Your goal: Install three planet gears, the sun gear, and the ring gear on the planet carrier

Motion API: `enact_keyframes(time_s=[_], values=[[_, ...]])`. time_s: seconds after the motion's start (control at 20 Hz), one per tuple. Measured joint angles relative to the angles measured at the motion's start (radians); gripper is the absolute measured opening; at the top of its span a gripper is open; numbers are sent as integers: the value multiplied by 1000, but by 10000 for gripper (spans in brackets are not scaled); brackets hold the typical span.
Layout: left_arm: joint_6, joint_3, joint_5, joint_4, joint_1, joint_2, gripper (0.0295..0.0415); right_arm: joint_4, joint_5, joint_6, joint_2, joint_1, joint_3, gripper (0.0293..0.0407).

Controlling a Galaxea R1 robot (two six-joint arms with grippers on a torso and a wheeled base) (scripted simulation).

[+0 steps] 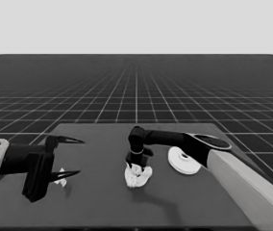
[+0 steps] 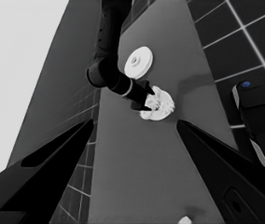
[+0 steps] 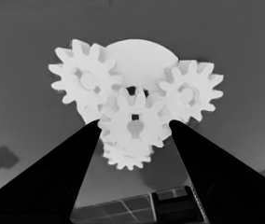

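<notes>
Gears crowd the smaller round part (image 1: 139,177) near the middle of your desk (image 1: 103,202). In the right wrist view you can count four of them: one planet gear (image 3: 85,80) on one side of the disc, a second planet gear (image 3: 189,92) on the other, a third planet gear (image 3: 127,156) partly hidden at the near rim, and a centre gear (image 3: 133,122) over the disc's hole, its teeth reaching in among the outer three.

Your right end effector (image 1: 137,162) stands straight over this cluster, pointing down. Its two black fingers (image 3: 53,177) flank the centre gear, their tips touching its teeth on either side, so it reads as closed on that gear. The right arm reaches in from the lower right corner of the head view, its pale grey part filling that corner.

The larger round part (image 1: 183,160) lies flat on the desk just to the right of the cluster, apart from it and partly behind the right arm. You can see its raised hub in the left wrist view (image 2: 138,62).

Your left end effector (image 1: 71,156) waits over the desk's left end with its fingers spread wide, gripping nothing. A thin white piece (image 1: 61,179) lies on the desk beneath its lower finger, not held.
</notes>
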Motion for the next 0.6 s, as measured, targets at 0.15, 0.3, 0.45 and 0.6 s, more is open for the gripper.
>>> enact_keyframes(time_s=[0.15, 0.3, 0.45, 0.6], values=[[0, 0, 0, 0, 0, 0, 385, 0, 0, 31, -1, -4, -1, 309], [0, 0, 0, 0, 0, 0, 385, 0, 0, 63, -2, -4, -1, 309], [0, 0, 0, 0, 0, 0, 385, 0, 0, 94, -2, -4, -1, 309], [0, 0, 0, 0, 0, 0, 385, 0, 0, 126, -2, -4, -1, 309]])
